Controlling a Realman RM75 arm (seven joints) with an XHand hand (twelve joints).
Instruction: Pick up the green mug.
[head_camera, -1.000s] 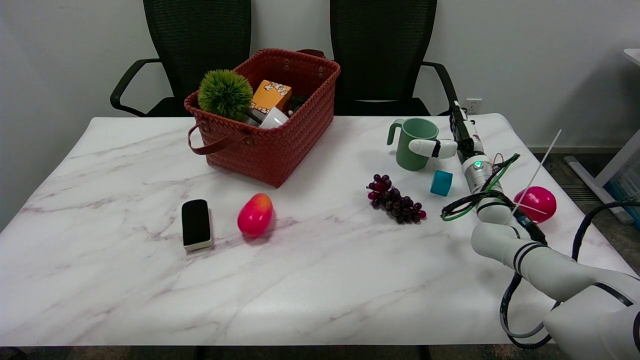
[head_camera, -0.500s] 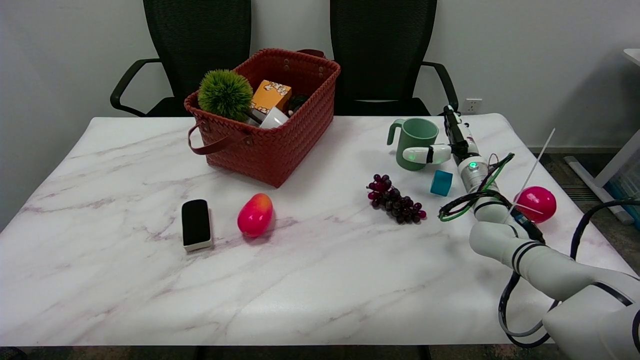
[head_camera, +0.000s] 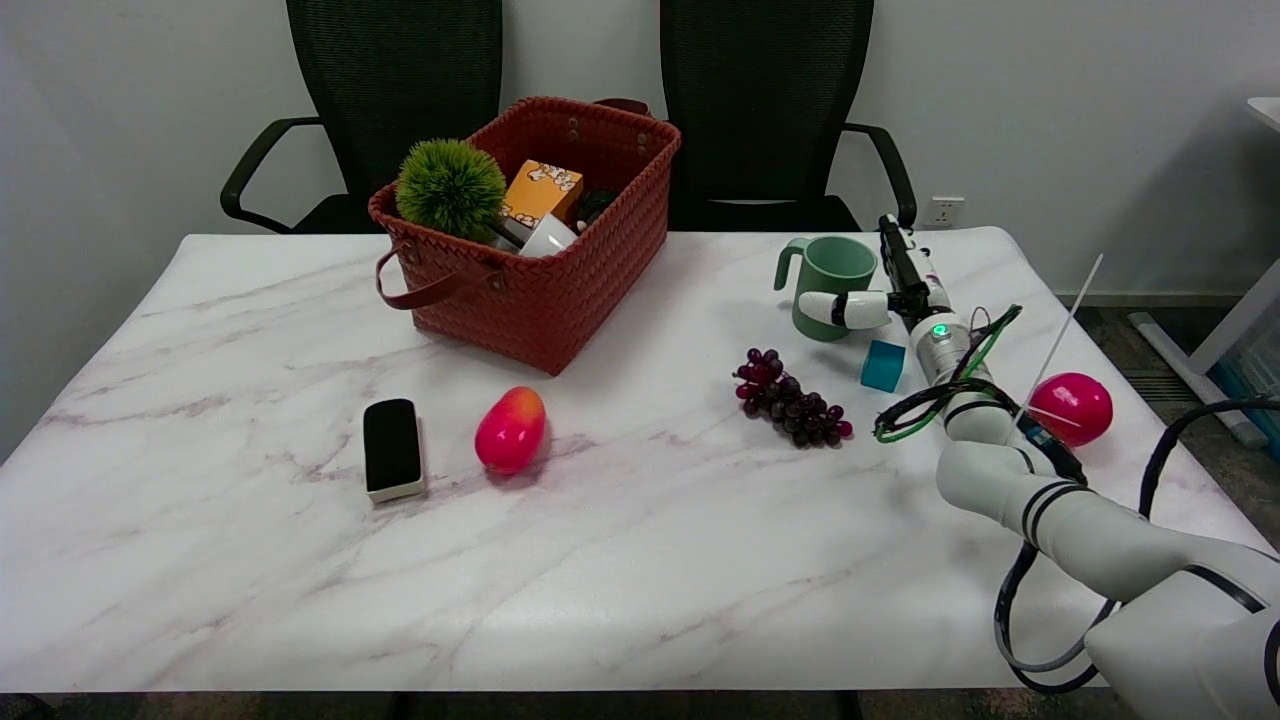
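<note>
Upright on the far right part of the table (head_camera: 640, 600), the mug (head_camera: 828, 283) is seen with its handle turned left and its opening upward. The right hand (head_camera: 885, 295) is open around it: a white finger (head_camera: 838, 309) is laid across the near side of the mug, low on its wall, while the black part of the hand is set against the mug's right side. Whether fingers are also placed behind the mug cannot be told, but the hand has not closed on it yet; the base of the mug appears to be on the tabletop. A green light is shown on the wrist, and the arm is stretched in from the lower right, with green and black cables looped beside it.

Just beside the wrist, on its near left, a teal cube (head_camera: 883, 365) is found. Grapes (head_camera: 790, 398) are laid further left and nearer, apart from the mug. A pink ball (head_camera: 1075, 407) is placed near the right edge (partly crossed by a thin white rod). Toward the middle, a red-and-yellow mango (head_camera: 511, 429) is laid beside a black eraser (head_camera: 392, 448). At the far side a red woven basket (head_camera: 560, 300) is set, in which a green spiky ball (head_camera: 451, 187), an orange box (head_camera: 541, 191) and a white item can be made out
</note>
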